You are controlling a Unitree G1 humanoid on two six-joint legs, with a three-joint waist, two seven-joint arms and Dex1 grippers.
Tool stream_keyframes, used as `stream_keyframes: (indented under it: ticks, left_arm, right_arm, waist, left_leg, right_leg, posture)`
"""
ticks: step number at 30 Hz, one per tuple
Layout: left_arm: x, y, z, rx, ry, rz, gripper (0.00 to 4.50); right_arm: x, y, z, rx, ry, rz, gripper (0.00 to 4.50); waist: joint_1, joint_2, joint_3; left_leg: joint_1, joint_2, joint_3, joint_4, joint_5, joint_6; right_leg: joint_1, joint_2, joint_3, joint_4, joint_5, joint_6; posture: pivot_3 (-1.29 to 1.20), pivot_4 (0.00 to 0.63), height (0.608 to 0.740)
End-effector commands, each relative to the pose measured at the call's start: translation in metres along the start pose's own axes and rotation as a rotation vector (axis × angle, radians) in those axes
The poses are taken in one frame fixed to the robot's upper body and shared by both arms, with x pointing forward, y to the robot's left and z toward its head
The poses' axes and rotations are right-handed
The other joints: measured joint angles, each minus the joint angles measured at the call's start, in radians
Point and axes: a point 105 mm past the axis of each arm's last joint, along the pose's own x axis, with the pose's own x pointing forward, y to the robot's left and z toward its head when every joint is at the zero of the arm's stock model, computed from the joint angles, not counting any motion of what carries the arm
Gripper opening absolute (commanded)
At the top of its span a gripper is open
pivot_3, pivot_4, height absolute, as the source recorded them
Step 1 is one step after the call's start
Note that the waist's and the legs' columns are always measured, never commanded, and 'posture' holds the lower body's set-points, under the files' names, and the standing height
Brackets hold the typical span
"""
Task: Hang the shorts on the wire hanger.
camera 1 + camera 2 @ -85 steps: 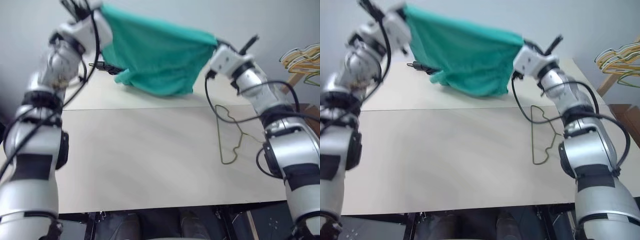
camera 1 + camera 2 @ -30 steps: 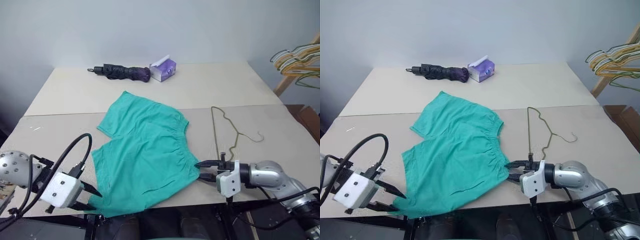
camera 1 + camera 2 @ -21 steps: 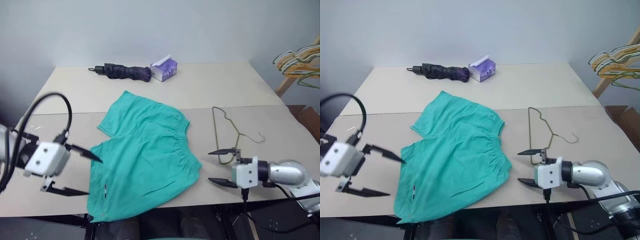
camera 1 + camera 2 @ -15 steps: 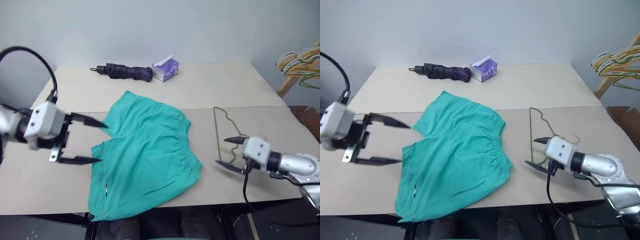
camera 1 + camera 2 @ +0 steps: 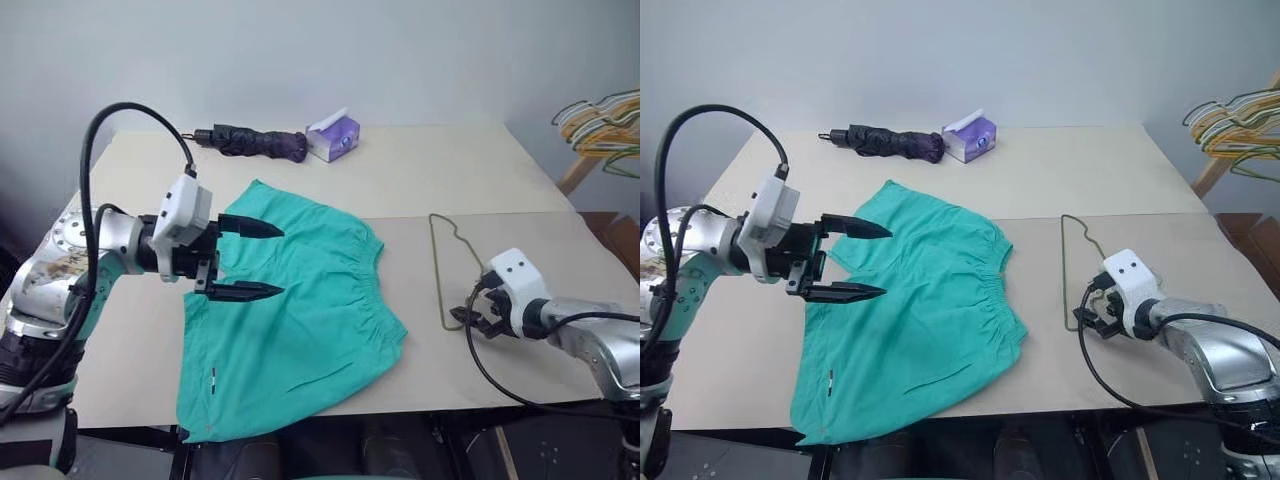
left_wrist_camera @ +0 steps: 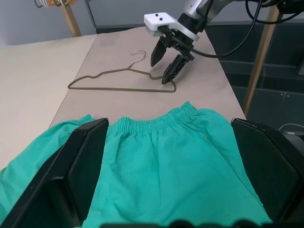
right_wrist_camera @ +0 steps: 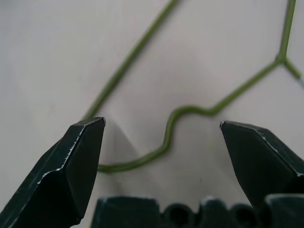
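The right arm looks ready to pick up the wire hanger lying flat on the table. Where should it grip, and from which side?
Probably at the near rounded corner of the wire hanger, coming from above. The wire lies flat on the table, so only a downward pinch can straddle it. The right gripper already hangs over that corner, jaws open either side of the bend.
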Motion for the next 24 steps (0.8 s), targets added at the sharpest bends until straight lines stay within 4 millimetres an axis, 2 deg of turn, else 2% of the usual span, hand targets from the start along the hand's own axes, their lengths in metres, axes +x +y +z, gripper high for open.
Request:
stream_keyframes:
  ticks: [1,6,8,11,12,18,19,21,24]
  left_arm:
    - [0.001,0.003,0.008,0.051,-0.008,0.004,4.5]
    - [0.005,0.005,0.009,0.067,-0.015,-0.001,4.5]
    - [0.005,0.005,0.009,0.071,-0.018,-0.001,4.5]
    - [0.006,0.006,0.01,0.077,-0.02,0.002,4.5]
    - [0.006,0.007,0.01,0.081,-0.022,0.005,4.5]
    - [0.013,0.013,0.012,0.101,-0.049,0.023,4.5]
    - [0.015,0.017,0.013,0.105,-0.058,0.037,4.5]
    - [0.019,0.028,0.016,0.101,-0.076,0.072,4.5]
    - [0.023,0.042,0.021,0.082,-0.092,0.117,4.5]
  right_arm:
    - [0.001,-0.003,0.0,0.062,0.047,-0.014,3.61]
    - [0.015,-0.008,0.002,0.18,0.076,-0.016,1.97]
    - [0.017,-0.01,0.003,0.201,0.085,-0.025,1.19]
    - [0.016,-0.012,0.005,0.207,0.087,-0.025,0.23]
    - [0.015,-0.012,0.005,0.202,0.085,-0.029,0.04]
    - [0.007,-0.027,0.025,0.084,0.005,-0.123,0.04]
    - [0.003,-0.033,0.035,0.0,-0.046,-0.157,0.04]
    - [-0.008,-0.046,0.061,-0.285,-0.185,-0.258,0.04]
    - [-0.024,-0.048,0.093,-0.728,-0.36,-0.352,0.04]
  waist:
    - [0.0,0.0,0.0]
    - [-0.008,-0.001,-0.001]
    - [-0.009,-0.002,-0.001]
    - [-0.01,-0.002,-0.001]
    - [-0.011,-0.002,-0.001]
    - [-0.009,-0.002,-0.001]
    - [-0.01,-0.001,-0.001]
    - [-0.008,0.0,-0.001]
    - [-0.013,0.001,-0.001]
  left_leg:
    - [0.0,0.0,0.0,0.0,0.0,0.0]
    - [0.001,0.0,0.0,0.0,0.0,0.0]
    - [0.002,0.0,0.0,0.0,0.0,0.0]
    - [0.001,0.0,-0.001,0.0,0.0,0.0]
    - [0.001,0.0,-0.001,0.0,0.0,0.0]
    - [0.001,0.0,-0.001,0.0,0.0,0.0]
    - [0.001,0.0,-0.001,0.0,0.0,0.0]
    - [0.0,0.0,0.0,0.0,0.0,0.0]
    - [-0.003,-0.001,0.0,0.001,0.0,0.0]
  right_leg:
    - [0.0,0.0,0.0,0.0,0.0,0.0]
    - [0.001,0.0,0.0,0.0,0.0,0.0]
    - [0.001,0.001,0.0,0.0,0.0,0.0]
    - [0.001,0.001,0.0,0.0,0.0,0.0]
    - [0.001,0.001,0.0,0.0,0.0,0.0]
    - [0.001,0.001,0.0,0.0,0.0,0.0]
    - [0.001,0.001,0.0,0.0,0.0,0.0]
    - [0.0,0.0,0.0,0.0,0.0,0.001]
    - [-0.003,-0.001,0.0,0.0,0.0,0.002]
  posture:
    - [-0.06,0.087,0.74]
    - [-0.05,0.085,0.74]
    - [-0.04,0.084,0.74]
    - [-0.04,0.084,0.74]
    - [-0.04,0.082,0.74]
    - [-0.05,0.079,0.74]
    - [-0.06,0.071,0.74]
    - [-0.07,0.068,0.74]
    - [-0.09,0.061,0.74]
